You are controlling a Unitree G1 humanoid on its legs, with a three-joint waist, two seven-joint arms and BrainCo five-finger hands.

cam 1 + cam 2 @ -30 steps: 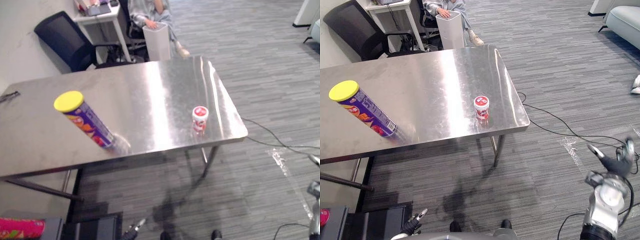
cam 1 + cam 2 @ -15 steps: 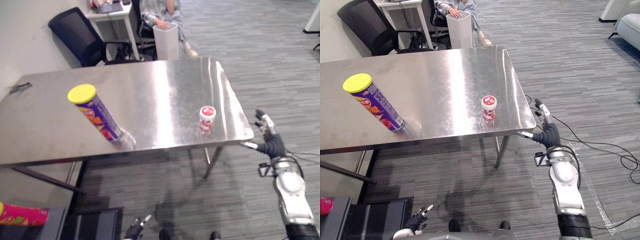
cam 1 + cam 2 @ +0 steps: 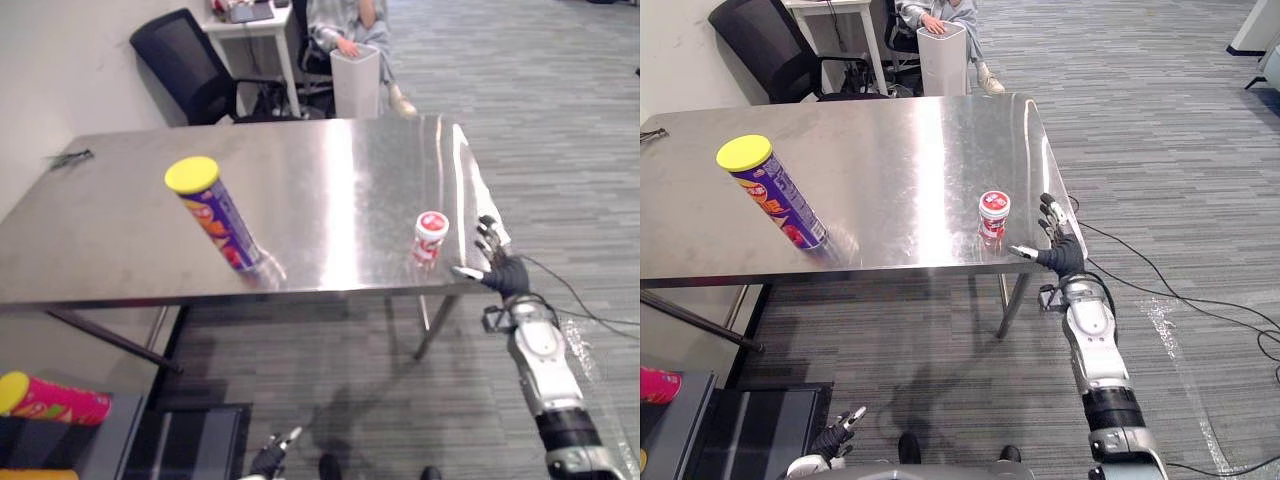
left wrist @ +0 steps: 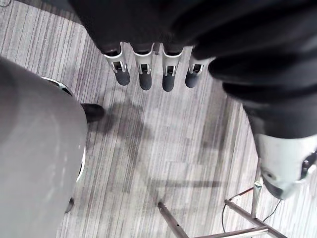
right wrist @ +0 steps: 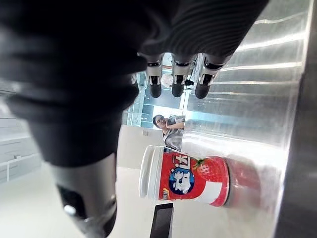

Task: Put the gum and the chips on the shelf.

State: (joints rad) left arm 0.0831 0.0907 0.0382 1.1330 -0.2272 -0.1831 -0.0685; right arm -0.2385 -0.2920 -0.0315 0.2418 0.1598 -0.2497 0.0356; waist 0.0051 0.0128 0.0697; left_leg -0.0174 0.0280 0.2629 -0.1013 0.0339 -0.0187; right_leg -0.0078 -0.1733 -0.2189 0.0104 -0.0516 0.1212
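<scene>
Gum tub (image 3: 994, 213) standing just beside right hand (image 3: 1055, 245), which is hovering spread and empty. Likely light, stiff and slick, so gripping round its middle seems best. Left hand (image 4: 144, 79) hanging open.

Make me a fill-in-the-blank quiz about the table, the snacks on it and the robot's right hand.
The chips can has a ____ lid. The gum tub stands on the steel table near its front ____ corner. The right hand, beside the gum tub, is ____ and holds nothing.
Missing words: yellow; right; open.
</scene>
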